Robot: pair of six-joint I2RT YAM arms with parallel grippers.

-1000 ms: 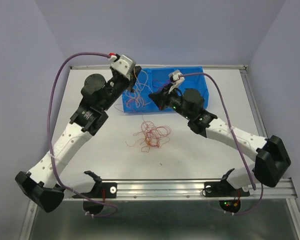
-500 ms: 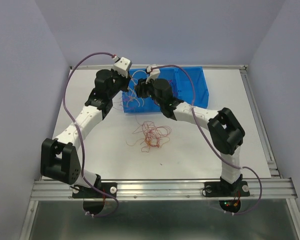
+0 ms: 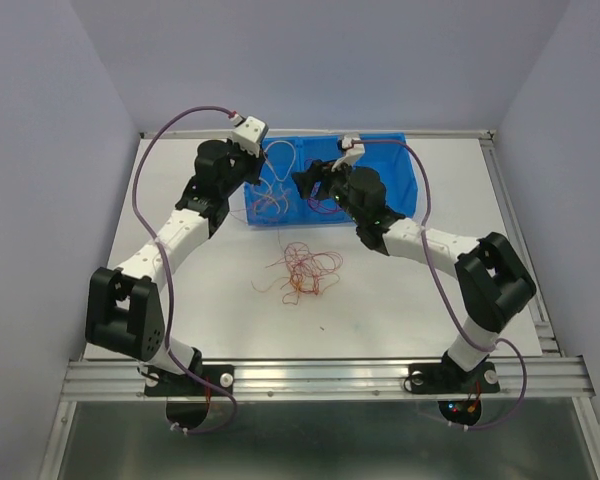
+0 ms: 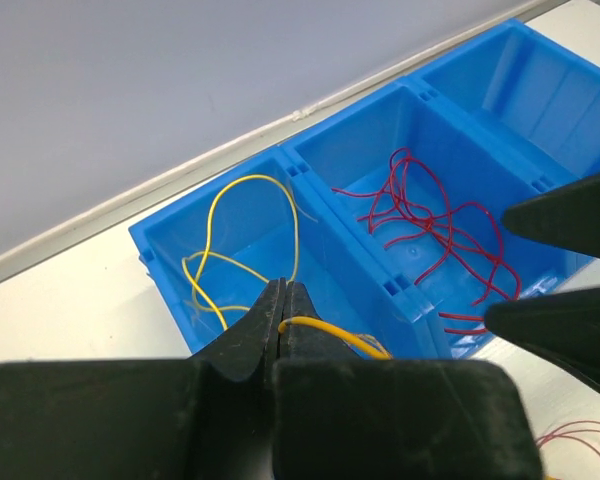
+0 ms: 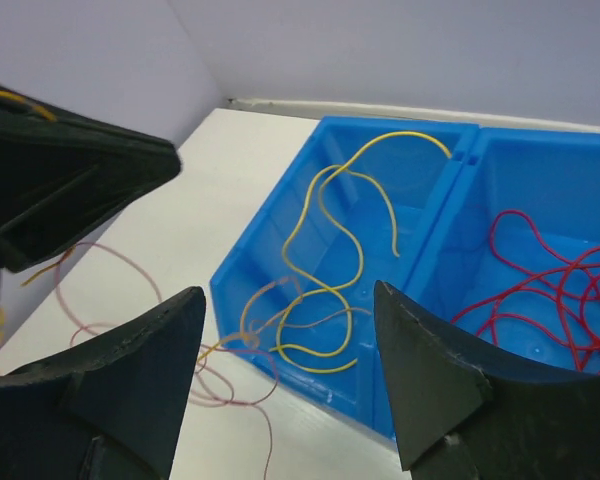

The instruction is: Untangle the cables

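Observation:
A blue bin stands at the back of the table. Its left compartment holds yellow cables and the one beside it holds dark red cables. My left gripper is shut on a yellow cable above the bin's left compartment. My right gripper hangs open over the divider between the left and middle compartments, with nothing between its fingers. Thin pinkish cables drape over the left compartment's near wall down to the table. A loose tangle of red and orange cables lies on the table in front of the bin.
Both grippers are close together over the bin's left part, and the left gripper's black body fills the left of the right wrist view. The bin's right compartment has nothing in it. Purple arm cables arch above the table.
My right gripper has gone from shut to open over the bin's left part, and its arm has folded differently. My left gripper stays shut above the bin's left compartment.

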